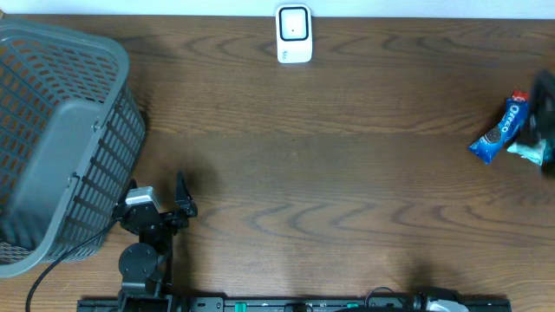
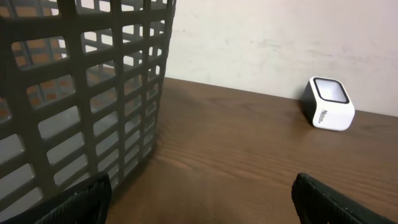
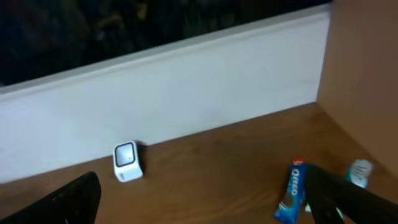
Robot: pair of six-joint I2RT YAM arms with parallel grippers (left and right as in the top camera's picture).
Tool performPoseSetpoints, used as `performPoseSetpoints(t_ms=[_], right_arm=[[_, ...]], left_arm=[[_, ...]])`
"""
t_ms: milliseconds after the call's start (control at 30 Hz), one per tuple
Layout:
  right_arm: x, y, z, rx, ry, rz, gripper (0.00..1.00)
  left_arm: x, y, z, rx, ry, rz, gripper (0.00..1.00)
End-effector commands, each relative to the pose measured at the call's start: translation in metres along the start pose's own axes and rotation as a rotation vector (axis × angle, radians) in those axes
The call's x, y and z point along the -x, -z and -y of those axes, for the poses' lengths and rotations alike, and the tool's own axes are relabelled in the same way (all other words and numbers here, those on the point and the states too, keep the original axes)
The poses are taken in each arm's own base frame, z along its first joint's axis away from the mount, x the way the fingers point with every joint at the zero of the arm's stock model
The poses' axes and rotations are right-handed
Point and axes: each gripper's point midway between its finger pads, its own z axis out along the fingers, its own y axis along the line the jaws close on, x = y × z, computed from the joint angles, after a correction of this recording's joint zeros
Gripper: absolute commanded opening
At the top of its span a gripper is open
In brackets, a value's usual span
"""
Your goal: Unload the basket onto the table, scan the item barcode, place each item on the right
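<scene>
The blue cookie packet (image 1: 499, 132) lies at the right end of the tabletop (image 1: 347, 173), just beside a pale teal packet (image 1: 531, 152). Both are well apart from the white scanner (image 1: 294, 35) at the far middle.

The likely trouble is in the pick. The two packets sit so close that wide jaws may catch both or shove the blue one askew. A grip across the barcode would also hide it from the scanner.

From overhead, the right arm (image 1: 543, 108) shows only as a dark blur beside the packets. Its wrist view shows the jaws spread wide and empty, with the packet low ahead, nearer the right one.

The left arm (image 1: 143, 230) is folded at the near left beside the grey basket (image 1: 61, 139). Its jaws are wide, hold nothing, and face the far wall, with the scanner off to the right.
</scene>
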Motion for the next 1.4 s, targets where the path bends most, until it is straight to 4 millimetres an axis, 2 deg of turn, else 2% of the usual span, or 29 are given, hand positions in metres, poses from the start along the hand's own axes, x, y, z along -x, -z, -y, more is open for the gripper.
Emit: performPoseSetpoints(t_ms=[0,67,200,333,500,767,933,1133,1367], right_arm=[[-0.003,0.042,0.000,0.013,0.003,0.051,0.99],[-0.005,0.058,0.000,0.018,0.024,0.076,0.99],[-0.012,0.075,0.001,0.028,0.089,0.139,0.99],[-0.026,0.075,0.001,0.061,0.095,0.222,0.99],[-0.049,0.066,-0.002,0.136,0.098,0.378,0.99],[-0.104,0.034,0.005,0.172,0.154,0.558,0.99],[-0.137,0.006,0.010,0.156,0.230,0.641,0.99],[-0.194,-0.040,0.021,0.132,0.274,0.571,0.99],[-0.245,-0.068,0.038,0.085,0.294,0.498,0.99]], left_arm=[[-0.016,-0.001,-0.006,0.033,-0.001,-0.046,0.93],[-0.016,-0.001,-0.006,0.033,-0.001,-0.046,0.93],[-0.016,-0.001,-0.006,0.033,-0.001,-0.046,0.93],[-0.016,-0.001,-0.006,0.033,-0.001,-0.046,0.93],[-0.016,-0.001,-0.006,0.033,-0.001,-0.046,0.93],[-0.016,-0.001,-0.006,0.033,-0.001,-0.046,0.93],[-0.016,-0.001,-0.006,0.033,-0.001,-0.046,0.93],[-0.016,-0.001,-0.006,0.033,-0.001,-0.046,0.93],[-0.016,-0.001,-0.006,0.033,-0.001,-0.046,0.93]])
